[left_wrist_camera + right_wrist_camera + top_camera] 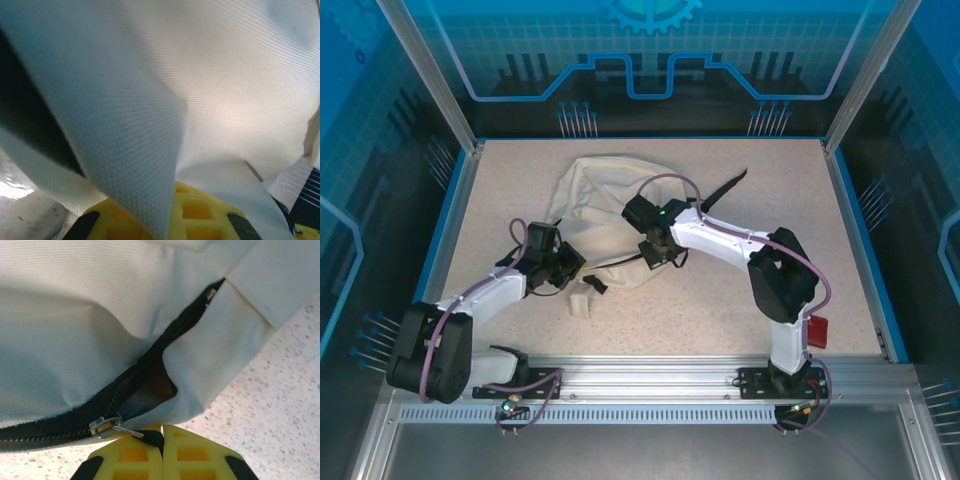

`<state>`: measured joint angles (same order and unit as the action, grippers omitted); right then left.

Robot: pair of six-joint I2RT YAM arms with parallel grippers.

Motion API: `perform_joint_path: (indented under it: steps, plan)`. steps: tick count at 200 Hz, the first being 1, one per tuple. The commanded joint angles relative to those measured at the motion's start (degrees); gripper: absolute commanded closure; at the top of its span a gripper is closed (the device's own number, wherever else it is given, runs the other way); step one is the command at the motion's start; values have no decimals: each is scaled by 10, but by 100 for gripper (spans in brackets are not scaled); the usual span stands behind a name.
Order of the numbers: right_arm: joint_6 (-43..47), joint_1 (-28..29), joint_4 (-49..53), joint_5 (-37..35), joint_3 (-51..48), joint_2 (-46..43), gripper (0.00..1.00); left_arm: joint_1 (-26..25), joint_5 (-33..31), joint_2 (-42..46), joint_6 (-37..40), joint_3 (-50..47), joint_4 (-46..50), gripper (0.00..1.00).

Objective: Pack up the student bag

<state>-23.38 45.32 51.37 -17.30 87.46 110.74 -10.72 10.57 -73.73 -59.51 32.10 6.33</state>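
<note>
The left gripper (pixel 172 217) pinches a fold of the bag (pixel 592 192). The right gripper (pixel 162 442), jaws pressed together, clamps the black zip pull (pixel 153 436).

The left arm (pixel 490 292) and the right arm (pixel 720 235) are both wearing smooth white shells along their long links, with bulky black housings bulging at the joints. Purple cables (pixel 448 325) are looping beside them. A green light (pixel 663 211) is glowing at the right wrist. Yellow fingers (pixel 132 456) are showing square moulded pockets and black edging.
</note>
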Motion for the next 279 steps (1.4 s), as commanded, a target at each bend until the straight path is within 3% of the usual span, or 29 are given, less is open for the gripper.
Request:
perform_joint_path:
  steps: [1,22,55,68,86,119,152,182,228,259,279]
  plan:
    - [47,-14,38,19,20,-5,100,45,-60,-15,47,10,54,100]
    - [80,11,12,158,30,-10,100,61,-54,-14,71,28,64,100]
    - [67,43,-33,292,67,12,100,77,-46,12,80,58,134,48]
    - [60,52,-47,315,86,25,100,77,-39,38,70,58,165,38]
    - [45,56,-69,335,102,37,100,77,-38,79,53,55,215,34]
    - [43,57,-68,345,127,57,100,76,25,142,-1,36,228,30]
    - [47,55,-65,341,120,52,100,37,74,168,-115,-8,140,27]
    - [46,53,-70,342,101,39,100,0,66,151,-198,-42,36,24]
    - [52,53,-59,330,74,16,100,-6,39,84,-211,-47,-36,22]
    - [60,49,-41,322,57,-5,100,-12,31,29,-209,-47,-72,30]
    - [67,44,-21,312,50,-15,100,-13,18,16,-200,-44,-69,51]
